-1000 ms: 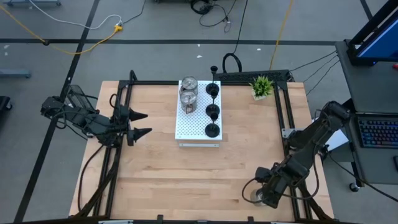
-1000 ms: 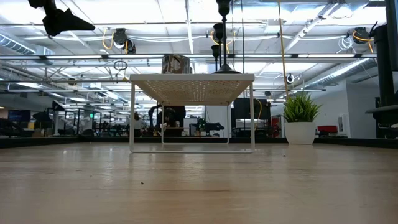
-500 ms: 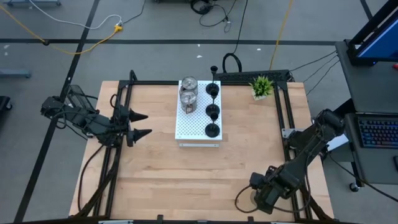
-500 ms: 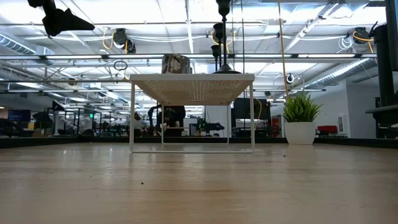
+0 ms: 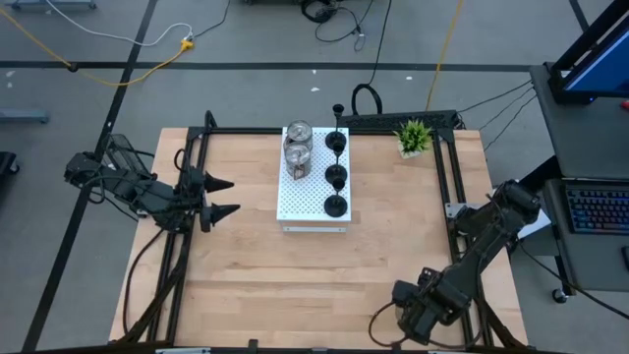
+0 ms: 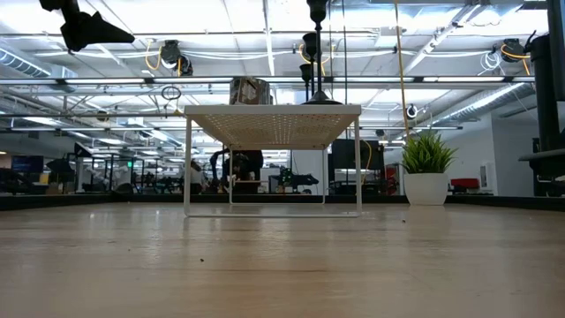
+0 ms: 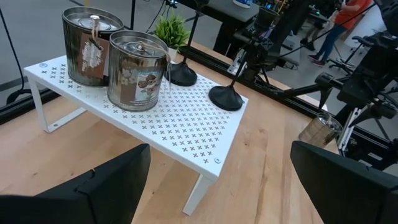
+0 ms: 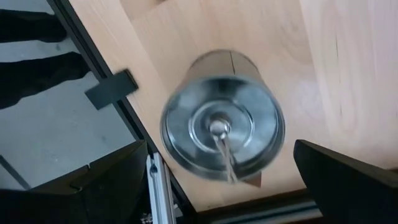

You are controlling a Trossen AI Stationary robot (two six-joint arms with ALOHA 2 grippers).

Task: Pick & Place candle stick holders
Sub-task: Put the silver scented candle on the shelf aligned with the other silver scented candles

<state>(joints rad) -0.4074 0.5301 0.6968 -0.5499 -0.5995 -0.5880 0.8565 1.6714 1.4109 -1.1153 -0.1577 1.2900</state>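
Two silver candle stick holders and three black ones stand by their bases on the white perforated board at the table's far middle. A third silver holder stands on the table near its near right corner. My right gripper hangs open above it, pointing down, one finger on each side and apart from it. In the high view my right gripper covers that holder. My left gripper waits open at the table's left, pointing toward the board.
A small green potted plant stands at the far right. Black frame rails run along the table's left, right and far sides, and one rail passes close beside the silver holder. Bare wood lies in front of the board.
My right gripper has moved toward the table's near edge and a little left, sinking slightly and tipping more steeply downward, staying open, and now covers the silver holder in the high view. The holders have not moved.
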